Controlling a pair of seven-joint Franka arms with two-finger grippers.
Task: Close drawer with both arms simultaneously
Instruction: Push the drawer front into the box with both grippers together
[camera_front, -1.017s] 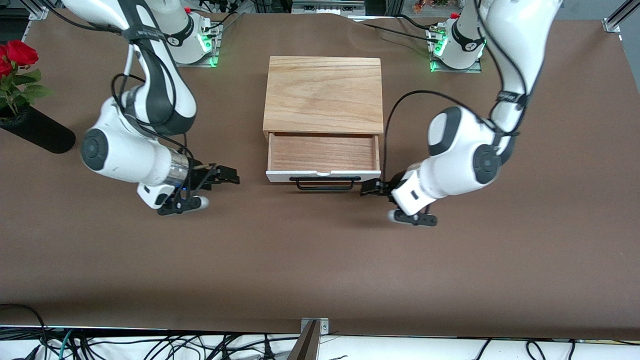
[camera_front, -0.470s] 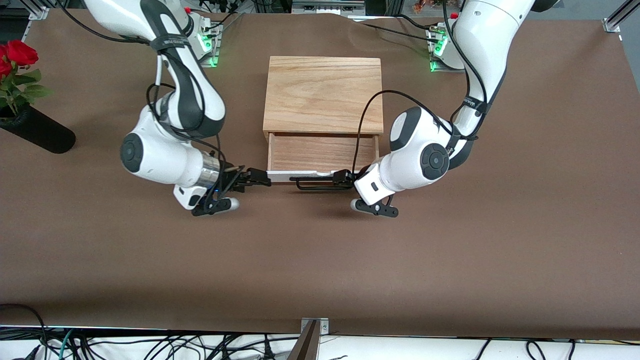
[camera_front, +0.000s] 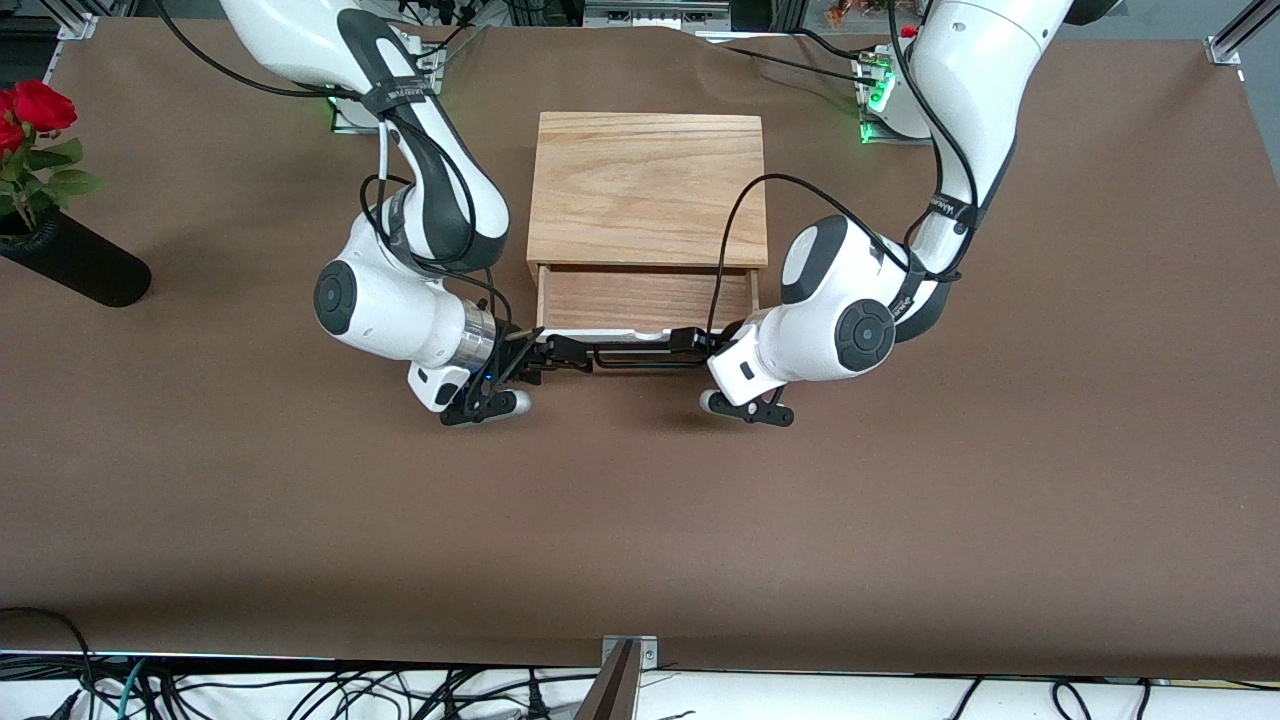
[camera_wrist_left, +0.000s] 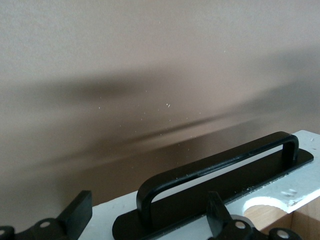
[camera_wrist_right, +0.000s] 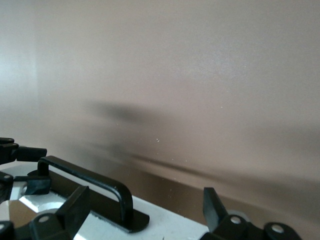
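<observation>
Both open hands, left hand and right hand, press the drawer front (partly open).

The drawer of the oak box stands part open, white front and black handle facing the camera.

Bright even overhead light, soft shadows, blurred wrist backgrounds.
</observation>
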